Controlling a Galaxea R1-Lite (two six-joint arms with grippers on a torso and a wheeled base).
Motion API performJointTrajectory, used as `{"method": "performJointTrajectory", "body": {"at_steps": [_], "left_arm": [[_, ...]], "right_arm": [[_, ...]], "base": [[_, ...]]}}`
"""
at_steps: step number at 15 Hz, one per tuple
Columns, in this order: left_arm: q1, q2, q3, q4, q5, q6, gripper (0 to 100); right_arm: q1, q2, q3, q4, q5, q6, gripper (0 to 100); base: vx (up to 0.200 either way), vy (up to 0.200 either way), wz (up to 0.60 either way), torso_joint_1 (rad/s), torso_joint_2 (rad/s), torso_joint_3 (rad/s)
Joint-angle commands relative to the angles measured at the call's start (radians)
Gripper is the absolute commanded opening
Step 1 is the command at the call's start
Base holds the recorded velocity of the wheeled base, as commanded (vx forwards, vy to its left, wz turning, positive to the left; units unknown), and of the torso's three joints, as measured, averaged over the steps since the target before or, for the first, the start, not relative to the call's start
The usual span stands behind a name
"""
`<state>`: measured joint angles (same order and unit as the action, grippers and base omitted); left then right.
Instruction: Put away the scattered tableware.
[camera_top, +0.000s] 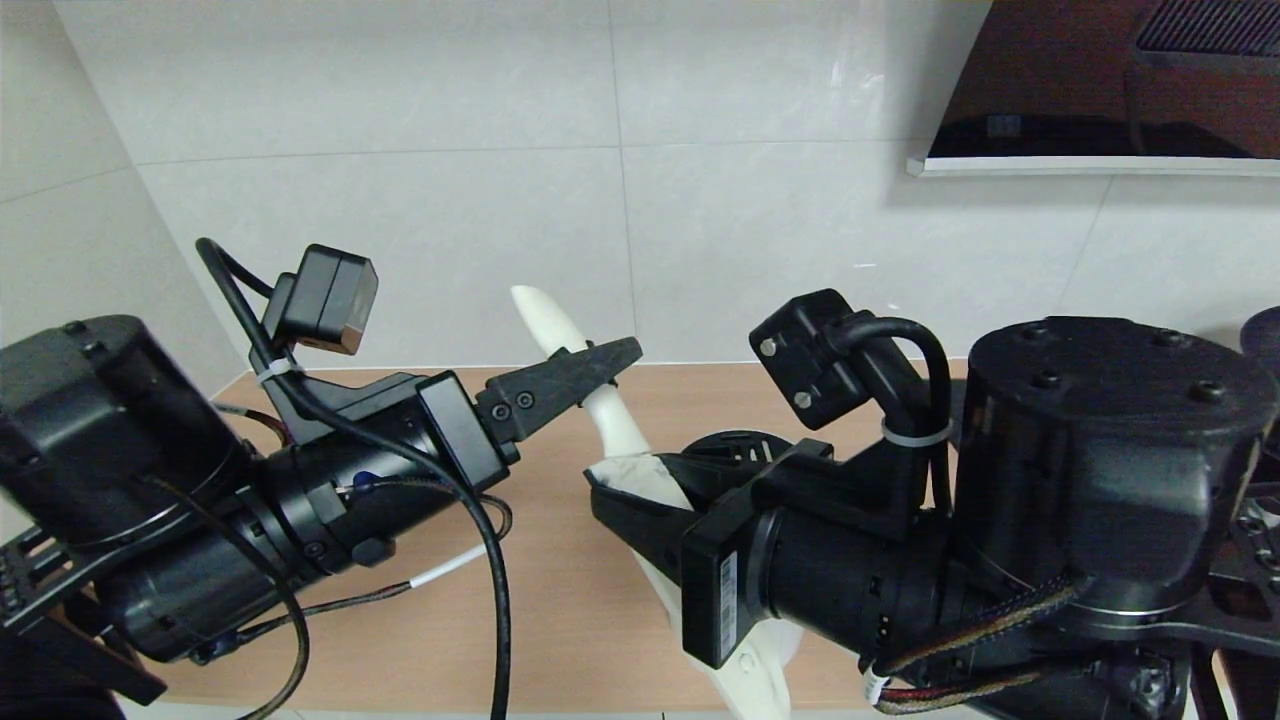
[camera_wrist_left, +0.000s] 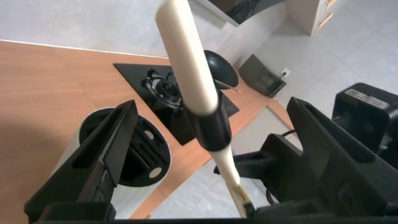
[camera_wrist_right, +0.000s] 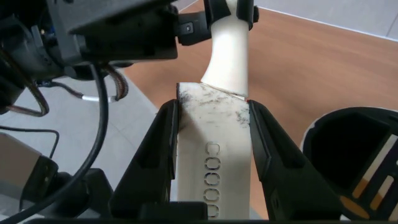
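Note:
A white long-handled serving utensil (camera_top: 622, 425) stands tilted above the wooden counter, a black band (camera_wrist_left: 208, 121) round its handle. My right gripper (camera_wrist_right: 213, 109) is shut on the utensil's wide scuffed part (camera_wrist_right: 214, 155), one finger against each side. In the head view the right gripper (camera_top: 625, 490) sits at the centre. My left gripper (camera_wrist_left: 211, 109) is open, its fingers (camera_wrist_left: 102, 155) spread wide with the thin handle (camera_wrist_left: 186, 56) between them and apart from both. From the head camera the left gripper (camera_top: 600, 365) crosses the handle near its upper end.
A round black-and-white cutlery holder (camera_wrist_left: 134, 152) stands on the wooden counter (camera_top: 560, 600) below the grippers, also in the right wrist view (camera_wrist_right: 354, 162). A black stove (camera_wrist_left: 163, 88) with a dark pan (camera_wrist_left: 221, 68) lies farther off. A tiled wall (camera_top: 620, 200) backs the counter.

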<state>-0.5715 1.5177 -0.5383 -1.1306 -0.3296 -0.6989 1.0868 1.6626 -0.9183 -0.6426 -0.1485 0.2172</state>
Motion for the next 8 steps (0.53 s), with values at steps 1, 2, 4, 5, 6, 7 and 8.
{"method": "performJointTrajectory", "body": {"at_steps": [1,2,4,5,6,7,8], "left_arm": [[-0.001,-0.004,0.000,-0.001,0.000,-0.001,100],[-0.002,-0.004,0.000,0.000,0.000,-0.001,100],[-0.002,-0.002,0.000,0.000,0.000,-0.001,0],[-0.002,-0.002,0.000,0.000,-0.002,-0.001,0],[-0.002,-0.002,0.000,0.000,-0.002,-0.001,0],[-0.002,-0.002,0.000,0.000,-0.002,-0.002,0],[-0.002,-0.001,0.000,0.000,-0.002,-0.002,0]], "right_arm": [[0.007,0.002,0.003,0.000,0.000,-0.001,0],[0.008,0.002,0.003,0.000,0.000,-0.001,0],[0.019,0.002,0.009,0.000,0.001,-0.001,0],[0.021,0.002,0.009,0.000,0.001,-0.002,0],[0.021,0.002,0.009,0.000,0.000,-0.002,0],[0.021,-0.001,0.009,0.000,0.000,-0.002,0],[0.021,-0.004,0.009,0.000,0.000,-0.002,0]], "base": [[0.000,0.000,0.00,0.000,0.00,0.000],[0.000,0.000,0.00,0.000,0.00,0.000],[0.000,0.000,0.00,0.000,0.00,0.000],[0.000,0.000,0.00,0.000,0.00,0.000],[0.000,0.000,0.00,0.000,0.00,0.000],[0.000,0.000,0.00,0.000,0.00,0.000],[0.000,0.000,0.00,0.000,0.00,0.000]]}}
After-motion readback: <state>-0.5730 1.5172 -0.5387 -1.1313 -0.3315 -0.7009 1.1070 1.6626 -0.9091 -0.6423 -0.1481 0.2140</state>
